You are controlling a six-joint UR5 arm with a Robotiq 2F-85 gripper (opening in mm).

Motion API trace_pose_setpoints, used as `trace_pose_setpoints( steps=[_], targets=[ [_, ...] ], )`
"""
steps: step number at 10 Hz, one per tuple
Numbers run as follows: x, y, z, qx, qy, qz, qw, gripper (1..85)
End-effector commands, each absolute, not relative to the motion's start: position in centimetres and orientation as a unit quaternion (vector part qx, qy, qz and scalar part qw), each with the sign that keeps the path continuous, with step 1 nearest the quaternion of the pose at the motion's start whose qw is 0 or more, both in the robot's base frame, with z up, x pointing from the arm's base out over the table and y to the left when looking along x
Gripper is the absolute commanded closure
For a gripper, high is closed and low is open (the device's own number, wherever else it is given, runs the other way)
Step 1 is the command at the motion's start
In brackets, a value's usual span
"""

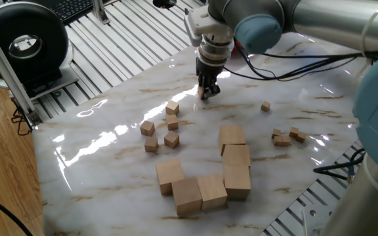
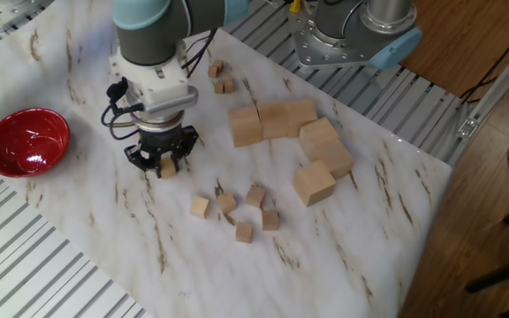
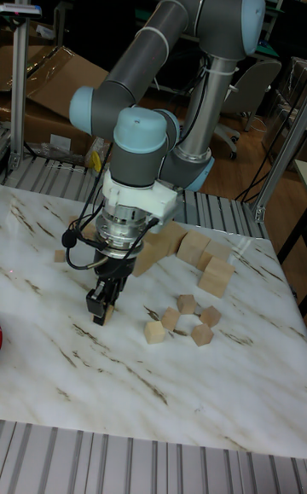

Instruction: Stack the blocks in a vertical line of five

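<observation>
Blocks (image 2: 235,215): small plain wood cubes (one in end effector (image 2: 164,166)).

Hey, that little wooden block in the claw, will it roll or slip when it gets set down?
Probably not: the block is a flat-faced cube, so it should sit rather than roll. It looks like stiff bare wood, likely light. The marble tabletop looks glossy, so a nudge might slide it.
</observation>
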State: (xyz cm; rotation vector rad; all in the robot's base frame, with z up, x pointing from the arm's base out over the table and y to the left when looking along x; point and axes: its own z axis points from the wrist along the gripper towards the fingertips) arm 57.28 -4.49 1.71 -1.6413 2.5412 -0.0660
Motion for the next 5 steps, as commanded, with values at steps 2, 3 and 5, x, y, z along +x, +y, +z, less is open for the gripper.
trace_pose_setpoints(
  steps=[2, 3, 5],
  targets=[
    [58.9, -2.7, 2.6, -0.486, 0.872, 0.009, 0.061, 63.7],
    [59.0, -1.4, 2.5, -0.438, 0.896, 0.035, 0.069, 63.7],
    [59.7, -2.7, 2.2, -0.394, 0.917, 0.026, 0.058, 65.7]
  ],
)
